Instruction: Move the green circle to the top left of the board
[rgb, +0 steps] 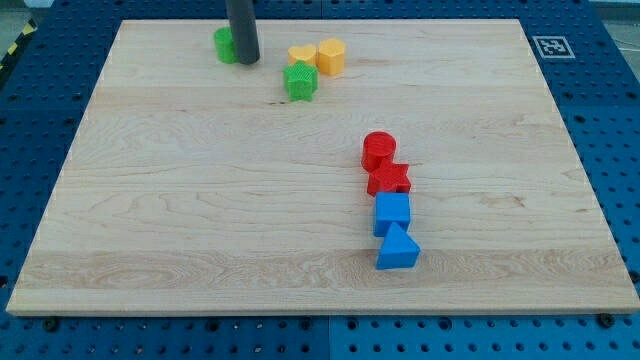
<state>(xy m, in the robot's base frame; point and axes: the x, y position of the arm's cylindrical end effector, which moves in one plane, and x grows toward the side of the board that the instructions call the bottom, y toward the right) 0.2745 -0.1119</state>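
The green circle (224, 44) lies near the view's top, left of the middle, partly hidden behind my rod. My tip (247, 60) rests on the board touching the circle's right side. A green star (300, 81) lies a little to the right and lower. Two yellow blocks sit above it: a heart-shaped one (302, 54) and a hexagonal one (331, 56).
A red circle (379, 149), a red star (389, 179), a blue cube (392, 212) and a blue triangle (397, 248) form a column right of centre. The wooden board (150, 220) lies on a blue perforated table. A marker tag (549, 46) sits at the board's top right.
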